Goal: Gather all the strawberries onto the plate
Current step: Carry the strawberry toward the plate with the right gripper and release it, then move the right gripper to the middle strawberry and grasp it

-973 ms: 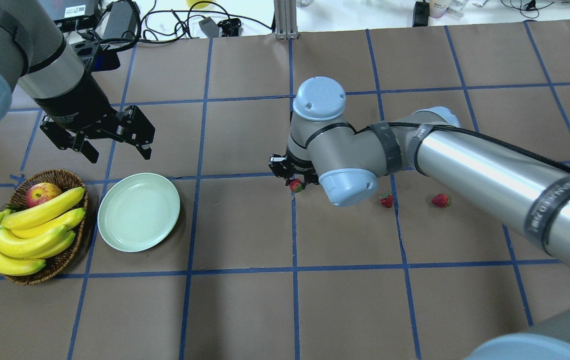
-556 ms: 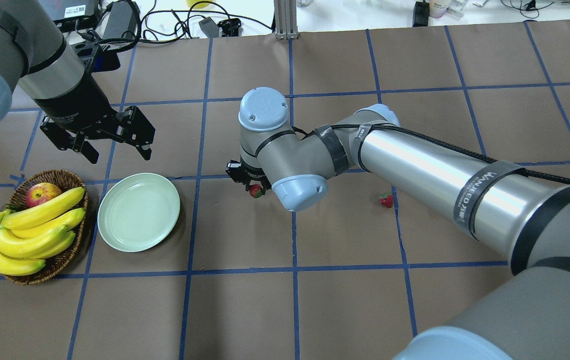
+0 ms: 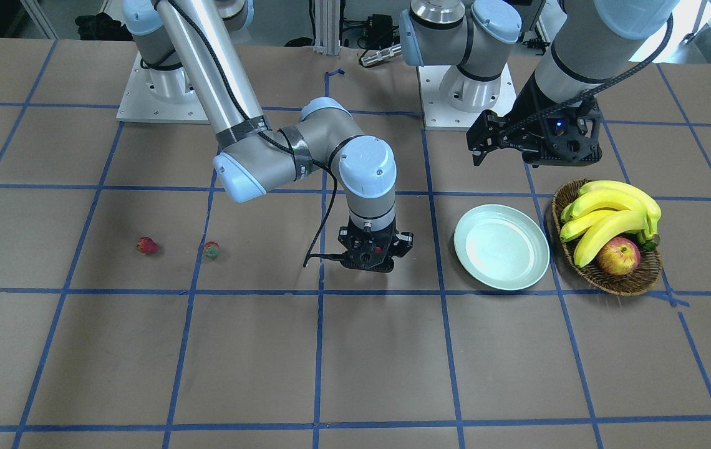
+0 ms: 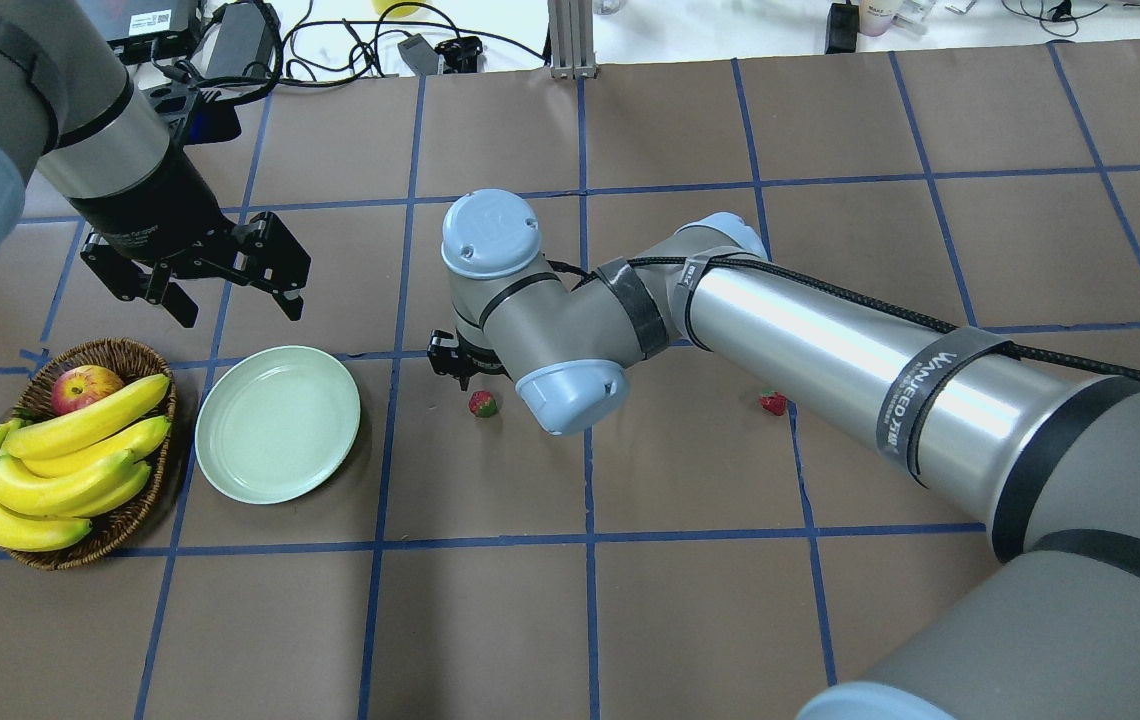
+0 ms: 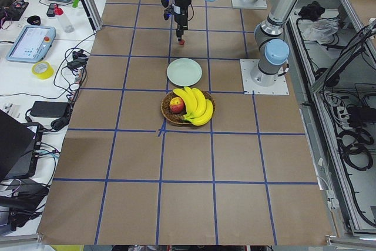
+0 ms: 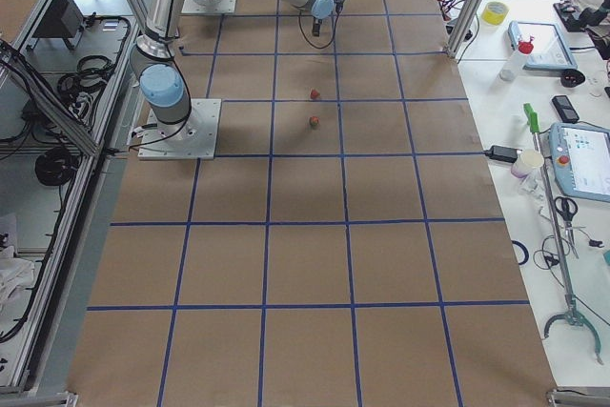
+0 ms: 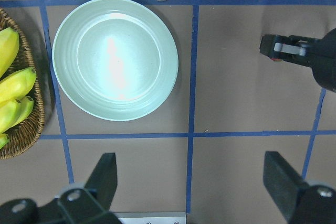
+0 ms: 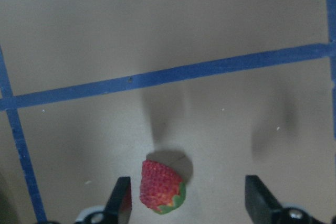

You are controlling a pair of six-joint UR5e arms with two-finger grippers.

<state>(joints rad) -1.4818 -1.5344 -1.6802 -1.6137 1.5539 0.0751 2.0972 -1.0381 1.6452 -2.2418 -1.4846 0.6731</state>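
Strawberry (image 8: 161, 186) is showing red with a green cap at its lower end; plate (image 4: 277, 424) is reading plain pale mint-green. Table (image 4: 490, 620) is showing brown paper gridded in blue tape. Bananas (image 4: 80, 425) are reading yellow, apple (image 4: 85, 388) red-yellow, basket (image 4: 130, 355) brown wicker weave.

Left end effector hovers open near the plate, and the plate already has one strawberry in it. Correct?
Not quite. The plate is empty, which the left wrist view shows plainly. The nearest strawberry is short of the plate, out on the brown table cover. The rest holds: the left end effector hovers open near the plate.
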